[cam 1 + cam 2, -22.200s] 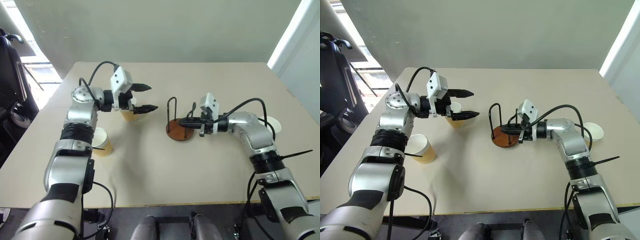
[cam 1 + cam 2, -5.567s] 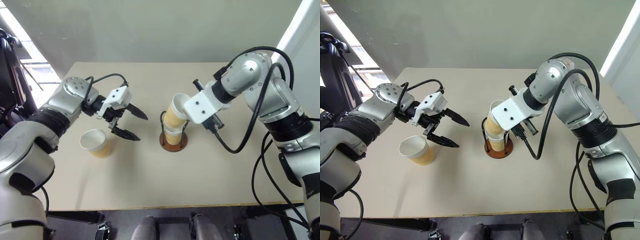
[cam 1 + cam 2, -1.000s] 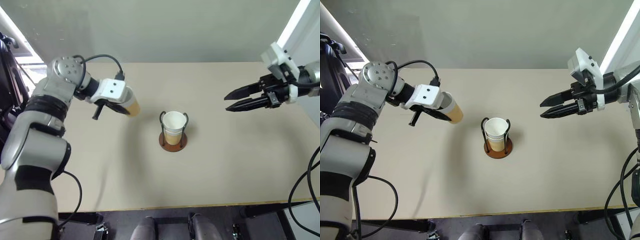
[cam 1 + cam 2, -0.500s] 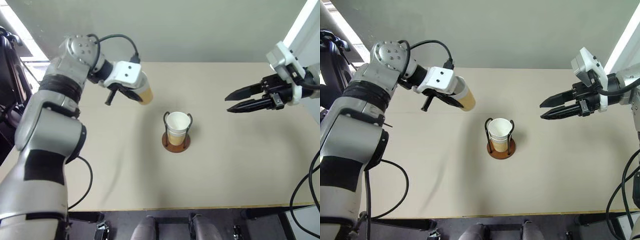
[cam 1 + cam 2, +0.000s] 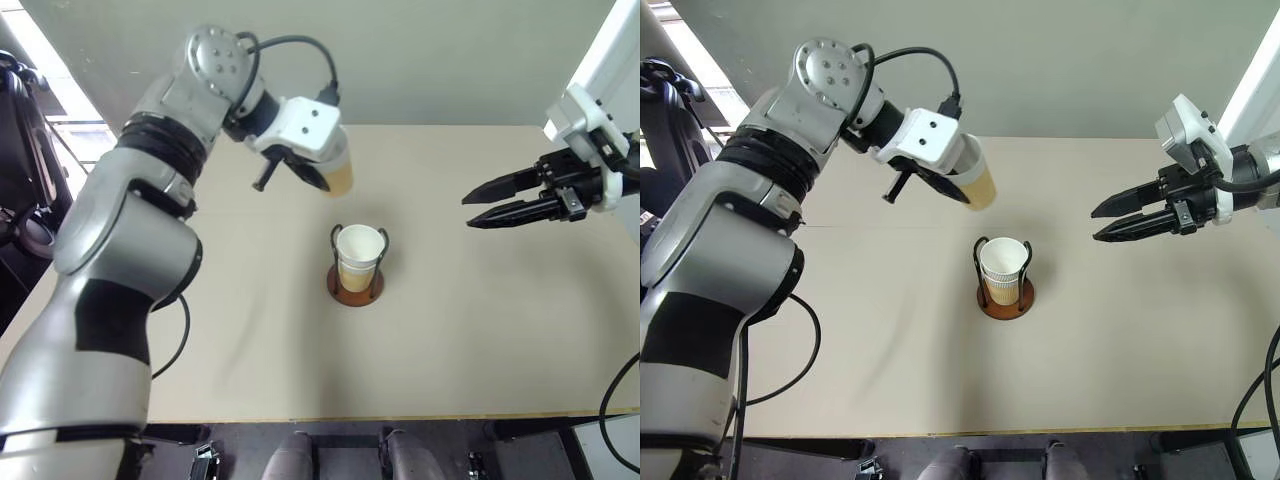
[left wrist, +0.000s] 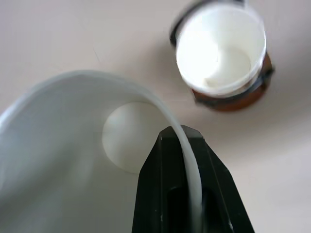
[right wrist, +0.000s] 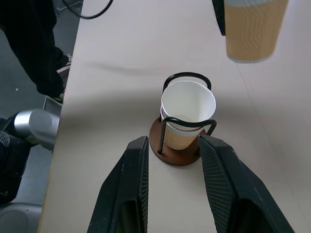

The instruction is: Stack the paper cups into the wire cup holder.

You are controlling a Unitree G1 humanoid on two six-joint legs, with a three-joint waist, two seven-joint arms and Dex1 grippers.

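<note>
Left arm is reaching up and across toward centre, left gripper (image 5: 958,178) angling downward with fingers (image 6: 187,189) pinching a cup wall. Right arm is extending in from the right, right gripper (image 5: 478,206) pointing left, fingers (image 7: 127,189) standing parted, holding nothing.

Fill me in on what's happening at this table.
The robot is stacking paper cups into a wire cup holder near the middle of the table. Two nested cups already sit in the holder. The left gripper is shut on the rim of a third cup, holding it in the air up and to the left of the holder, not yet over it. The right gripper hangs open and empty off to the right, pointing toward the holder.
</note>
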